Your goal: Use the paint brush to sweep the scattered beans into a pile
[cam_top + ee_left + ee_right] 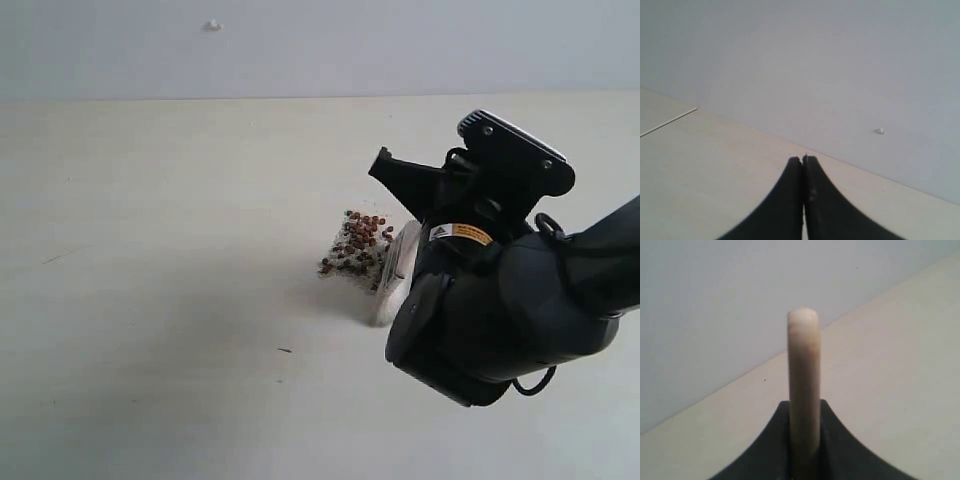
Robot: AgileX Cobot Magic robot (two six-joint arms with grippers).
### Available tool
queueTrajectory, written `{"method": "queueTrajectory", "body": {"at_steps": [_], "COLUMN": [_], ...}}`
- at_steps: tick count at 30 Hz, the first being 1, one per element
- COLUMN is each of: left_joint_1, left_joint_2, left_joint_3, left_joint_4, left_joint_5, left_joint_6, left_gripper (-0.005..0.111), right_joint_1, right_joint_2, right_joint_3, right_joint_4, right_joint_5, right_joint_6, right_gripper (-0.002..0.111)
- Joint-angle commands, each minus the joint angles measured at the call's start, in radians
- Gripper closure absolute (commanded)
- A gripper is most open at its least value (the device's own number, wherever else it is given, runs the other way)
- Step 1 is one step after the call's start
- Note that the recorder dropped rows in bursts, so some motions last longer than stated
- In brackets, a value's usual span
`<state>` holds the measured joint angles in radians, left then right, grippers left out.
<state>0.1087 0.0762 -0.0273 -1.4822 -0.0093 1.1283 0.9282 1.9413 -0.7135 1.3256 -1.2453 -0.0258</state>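
The reddish-brown beans lie gathered in one small pile with pale grit on the cream table, in the middle of the exterior view. The paint brush's whitish bristles rest on the table against the pile's right edge. My right gripper is shut on the paint brush's cream handle, which sticks out past the black fingers; in the exterior view the dark right arm hides the grip. My left gripper is shut with nothing in it, over bare table, and is out of the exterior view.
A pale wall rises behind the table's far edge, with a small white speck on it. A thin seam crosses the table surface in the left wrist view. A tiny dark fleck lies in front of the pile.
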Motion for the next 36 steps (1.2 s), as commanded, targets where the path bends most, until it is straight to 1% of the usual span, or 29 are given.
{"method": "queueTrajectory", "body": {"at_steps": [1,10,22,25,29,31,32,34,36], "left_joint_1": [0.003,0.003,0.003,0.003,0.003,0.003,0.003,0.003,0.003], "left_joint_2": [0.003,0.003,0.003,0.003,0.003,0.003,0.003,0.003,0.003], "left_joint_3": [0.004,0.004,0.004,0.004,0.004,0.004,0.004,0.004,0.004], "left_joint_4": [-0.004,-0.004,-0.004,-0.004,-0.004,-0.004,-0.004,-0.004,-0.004], "left_joint_5": [0.003,0.003,0.003,0.003,0.003,0.003,0.003,0.003,0.003], "left_joint_6": [-0.001,-0.001,-0.001,-0.001,-0.001,-0.001,-0.001,-0.001,-0.001], "left_gripper": [0.107,0.107,0.107,0.107,0.107,0.107,0.107,0.107,0.107], "right_joint_1": [-0.006,-0.006,-0.006,-0.006,-0.027,-0.063,-0.087,-0.145,-0.204], "right_joint_2": [0.008,-0.053,-0.215,-0.243,-0.266,-0.273,-0.276,-0.277,-0.277], "right_joint_3": [-0.004,-0.004,-0.002,-0.002,-0.002,-0.002,-0.002,0.011,0.028], "right_joint_4": [0.004,-0.006,-0.003,-0.033,-0.117,-0.175,-0.200,-0.310,-0.457], "right_joint_5": [0.024,0.024,0.024,0.024,0.024,0.024,0.063,0.127,0.169], "right_joint_6": [-0.005,-0.116,-0.341,-0.389,-0.426,-0.437,-0.441,-0.442,-0.392], "right_gripper": [0.108,0.108,0.108,0.108,0.108,0.108,0.108,0.108,0.108]}}
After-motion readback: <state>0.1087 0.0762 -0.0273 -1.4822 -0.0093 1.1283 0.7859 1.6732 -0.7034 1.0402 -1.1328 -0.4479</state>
